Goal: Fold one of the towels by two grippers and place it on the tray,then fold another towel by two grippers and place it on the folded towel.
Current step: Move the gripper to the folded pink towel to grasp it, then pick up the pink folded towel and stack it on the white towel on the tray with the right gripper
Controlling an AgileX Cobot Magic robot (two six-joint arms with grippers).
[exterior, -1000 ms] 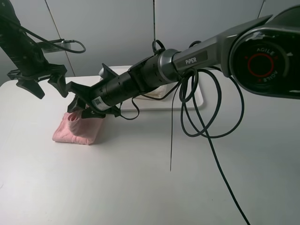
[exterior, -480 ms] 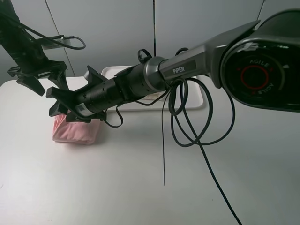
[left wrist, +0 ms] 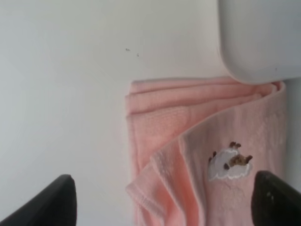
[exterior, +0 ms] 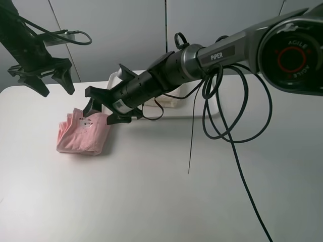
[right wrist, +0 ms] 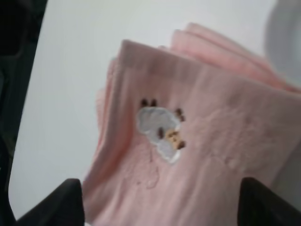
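The pale pink towel [exterior: 81, 135] lies folded in a thick bundle on the white table, left of the tray [exterior: 208, 107]. Its white sheep patch [right wrist: 160, 132] faces up. My right gripper [exterior: 105, 107] reaches across from the right and hovers open just over the bundle's right edge, holding nothing. My left gripper [exterior: 56, 86] hangs open above and behind the towel, also empty. In the left wrist view the pink towel [left wrist: 202, 155] lies below the open left gripper [left wrist: 164, 200], beside a tray corner [left wrist: 263, 37]. A strip of cream towel [exterior: 170, 102] shows on the tray behind the right arm.
The right arm [exterior: 202, 58] crosses over the tray and hides most of it. Black cables [exterior: 227, 116] loop down from that arm over the table's middle. The grey wall stands close behind the table.
My right gripper has opened wider, let go of the pink towel and pulled slightly to the right. The towel's top flap now lies flat with the patch showing. The left gripper stays open.
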